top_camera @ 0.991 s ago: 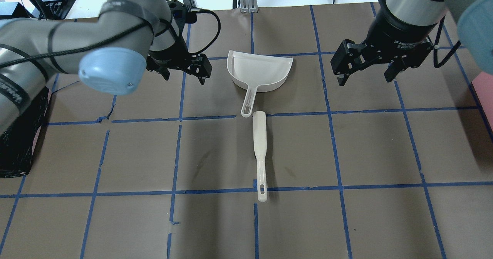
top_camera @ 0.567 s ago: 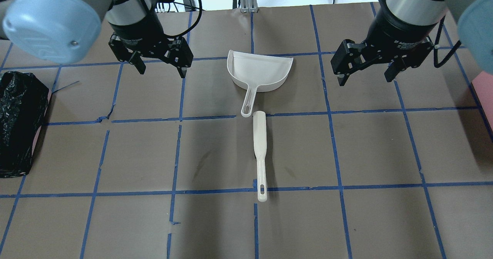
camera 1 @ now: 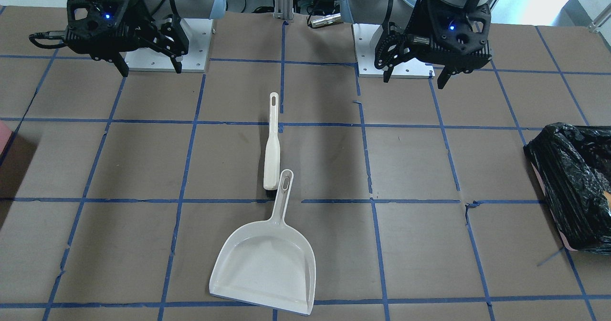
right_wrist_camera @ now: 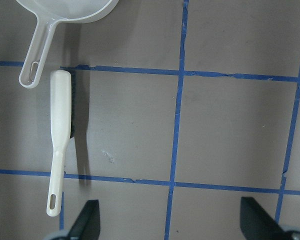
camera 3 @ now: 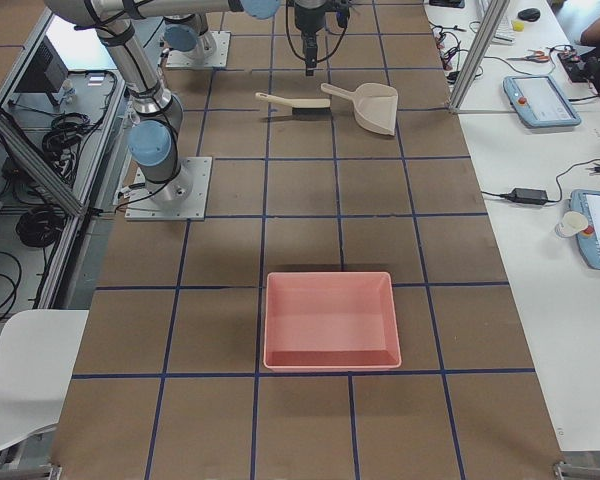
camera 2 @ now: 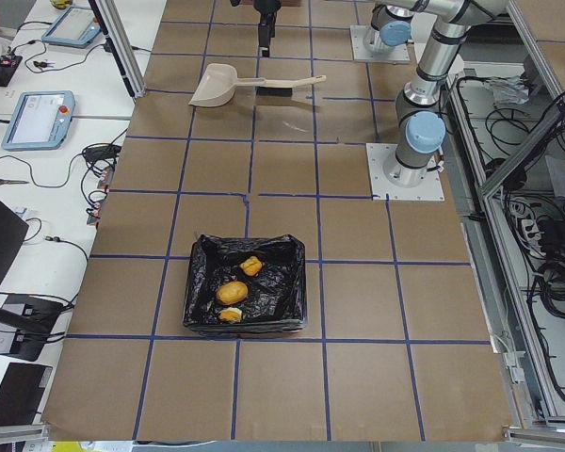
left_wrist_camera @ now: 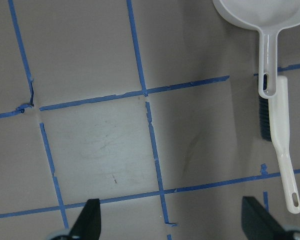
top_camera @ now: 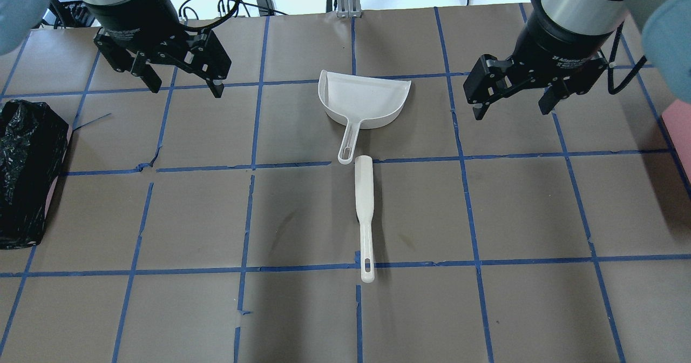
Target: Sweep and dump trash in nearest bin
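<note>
Where trash lies: golden-brown food pieces [camera 2: 231, 293] inside crinkled black-bagged bin [camera 2: 281, 282], lower centre; task seemingly done.
Left gripper [top_camera: 185, 88], right gripper [top_camera: 510, 112]: black fingers wide, empty.

Bright even overhead light; soft arm shadows on table [top_camera: 302, 320]; sharp focus.

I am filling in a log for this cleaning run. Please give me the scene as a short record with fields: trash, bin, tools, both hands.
trash: three food pieces, all inside the bin
bin: lined with a black bag, at the table end on the robot's left
dustpan: white, flat on the table, no trash in it
brush: white, lying with its head by the dustpan's handle tip; contact unclear
left hand: open, holding nothing, above the table
right hand: open, holding nothing, above the table
pink tray: no bag, at the robot's right end
</note>
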You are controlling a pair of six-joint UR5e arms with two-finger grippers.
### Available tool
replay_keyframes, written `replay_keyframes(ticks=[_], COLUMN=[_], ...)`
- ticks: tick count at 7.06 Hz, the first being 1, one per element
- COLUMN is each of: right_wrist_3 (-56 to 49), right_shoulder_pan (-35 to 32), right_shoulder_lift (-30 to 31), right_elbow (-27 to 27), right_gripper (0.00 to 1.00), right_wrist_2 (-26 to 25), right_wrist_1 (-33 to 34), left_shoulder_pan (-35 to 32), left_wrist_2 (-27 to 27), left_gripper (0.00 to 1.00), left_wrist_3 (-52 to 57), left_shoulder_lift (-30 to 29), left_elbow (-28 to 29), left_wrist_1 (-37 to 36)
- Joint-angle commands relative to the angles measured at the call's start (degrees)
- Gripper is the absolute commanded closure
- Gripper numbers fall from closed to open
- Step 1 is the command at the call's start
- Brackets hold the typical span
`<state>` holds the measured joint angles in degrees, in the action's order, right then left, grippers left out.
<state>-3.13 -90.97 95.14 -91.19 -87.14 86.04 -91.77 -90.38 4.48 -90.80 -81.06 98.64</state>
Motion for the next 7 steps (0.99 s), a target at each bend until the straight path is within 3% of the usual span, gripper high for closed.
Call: replay_keyframes(ticks=[1,7], right_wrist_3=[0.0,0.0], right_shoulder_pan=[0.0,0.0], right_shoulder_lift=[0.0,0.0], right_elbow=[0.0,-0.1], right_gripper=[0.00,0.00], right_wrist_2=[0.1,0.1], right_wrist_1=[0.0,-0.2], left_shoulder_pan=[2.3,2.6], left_wrist_2=[0.1,-1.9], left_gripper=[0.00,0.00], left_wrist_3=[-1.1,-5.2], left_shoulder_lift=[0.4,-1.8], left_elbow=[-0.1,1.2], left_wrist_1=[0.1,0.1])
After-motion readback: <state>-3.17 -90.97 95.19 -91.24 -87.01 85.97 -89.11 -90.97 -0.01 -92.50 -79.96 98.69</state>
